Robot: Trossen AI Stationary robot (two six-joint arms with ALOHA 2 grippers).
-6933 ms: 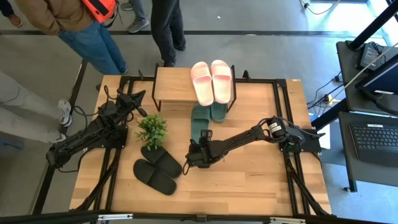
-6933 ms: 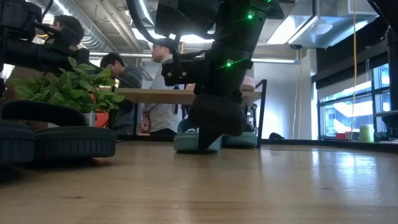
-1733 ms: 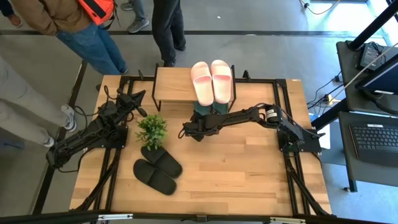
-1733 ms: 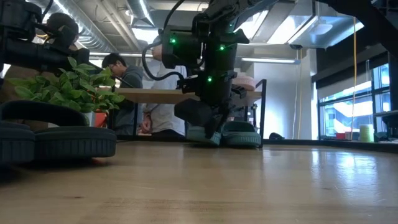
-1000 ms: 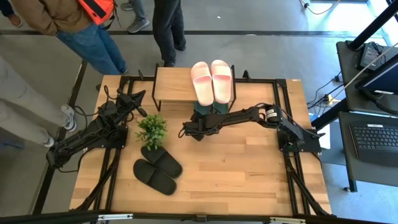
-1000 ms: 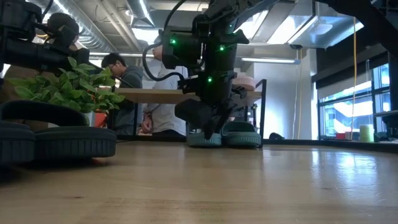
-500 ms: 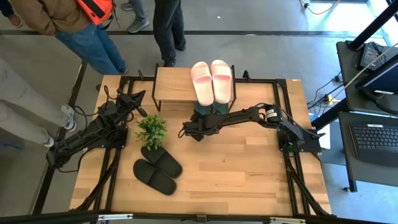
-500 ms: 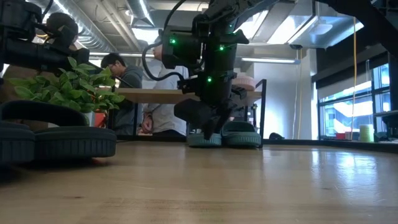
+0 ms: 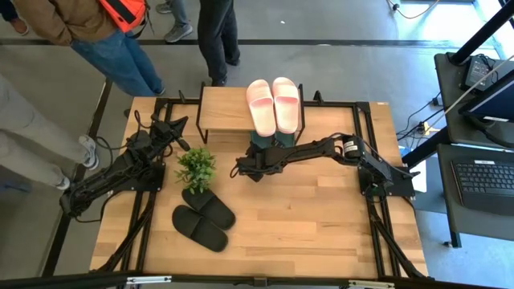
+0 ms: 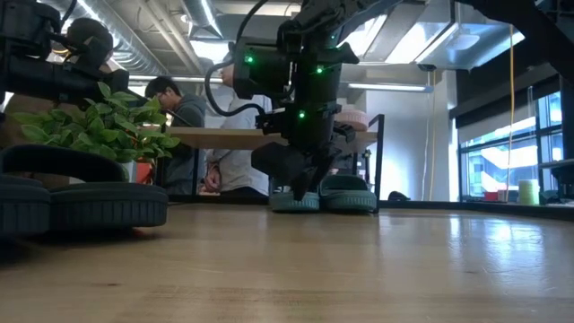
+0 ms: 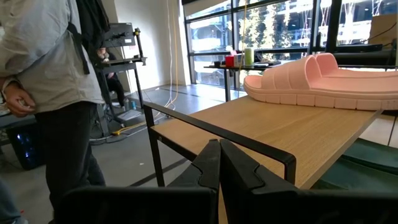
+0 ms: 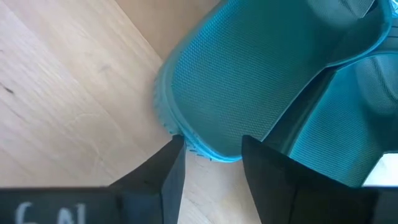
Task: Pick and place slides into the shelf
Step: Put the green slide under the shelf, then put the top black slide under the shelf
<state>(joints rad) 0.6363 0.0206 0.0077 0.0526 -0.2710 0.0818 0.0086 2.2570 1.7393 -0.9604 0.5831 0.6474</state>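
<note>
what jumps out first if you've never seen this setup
The pale pink slides sit on the shelf at the table's far edge. Just in front, the right gripper sits at the heel of a green slide under the shelf. The black slides lie near a potted plant.

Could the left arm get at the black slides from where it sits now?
Probably yes, though not directly. The left hand rests shut near the shelf, and the potted plant stands between it and the black slides. It would likely need to swing around or over the plant.
</note>
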